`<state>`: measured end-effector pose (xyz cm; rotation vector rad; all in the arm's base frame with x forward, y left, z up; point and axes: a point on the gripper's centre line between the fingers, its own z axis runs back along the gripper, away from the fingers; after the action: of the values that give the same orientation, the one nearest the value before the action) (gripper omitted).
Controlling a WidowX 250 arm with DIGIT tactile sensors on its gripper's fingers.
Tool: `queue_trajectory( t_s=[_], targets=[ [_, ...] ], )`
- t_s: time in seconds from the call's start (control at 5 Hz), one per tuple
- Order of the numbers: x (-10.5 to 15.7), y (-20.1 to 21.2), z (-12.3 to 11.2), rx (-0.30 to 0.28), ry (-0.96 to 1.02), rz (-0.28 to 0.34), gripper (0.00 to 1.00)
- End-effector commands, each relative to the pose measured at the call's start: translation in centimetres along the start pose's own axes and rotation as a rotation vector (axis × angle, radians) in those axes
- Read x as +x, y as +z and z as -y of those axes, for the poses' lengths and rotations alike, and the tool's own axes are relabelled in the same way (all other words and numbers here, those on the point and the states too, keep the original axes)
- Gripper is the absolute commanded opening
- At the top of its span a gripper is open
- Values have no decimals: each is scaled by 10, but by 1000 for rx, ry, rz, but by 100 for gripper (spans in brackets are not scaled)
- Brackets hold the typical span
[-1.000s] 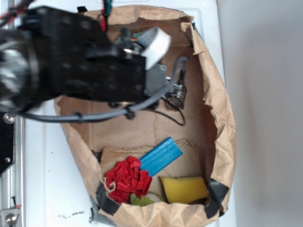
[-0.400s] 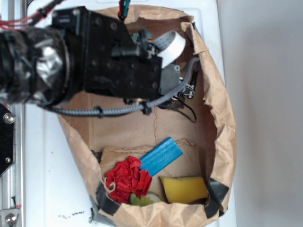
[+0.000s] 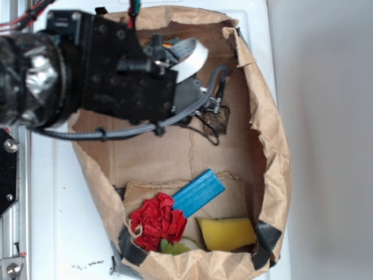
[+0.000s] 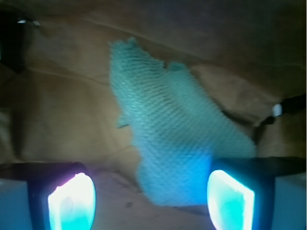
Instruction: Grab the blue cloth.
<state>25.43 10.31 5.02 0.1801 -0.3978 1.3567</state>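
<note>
Exterior view shows a large brown paper bag (image 3: 274,146) lying open on the white bench (image 3: 64,233), and the black robot arm (image 3: 111,76) reaches over the bag's upper left part, hiding whatever lies beneath it. Near the bag's lower edge sit a bright blue ridged block (image 3: 199,192), a yellow sponge (image 3: 226,232) and a red ruffled fabric piece (image 3: 156,220), all well apart from the arm. From the wrist view, the blue cloth (image 4: 168,139) lies flat on the brown paper, running diagonally up and away from the gripper (image 4: 151,199), its near end between the two glowing pads (image 4: 72,201). The jaws stand wide apart, holding nothing. Knitted and limp, the cloth should be light and bunch easily; pinching its near end, where it lies between the jaws, looks the surest hold.
</note>
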Motion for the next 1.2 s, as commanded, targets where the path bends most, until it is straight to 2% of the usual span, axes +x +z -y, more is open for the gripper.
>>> queue_trajectory(
  t_s=[0.0, 0.8, 1.0],
  targets=[
    [17, 7, -21, -48, 15, 114, 100],
    [4, -21, -21, -32, -6, 179, 100],
    [4, -20, -21, -38, 31, 181, 0]
  ],
)
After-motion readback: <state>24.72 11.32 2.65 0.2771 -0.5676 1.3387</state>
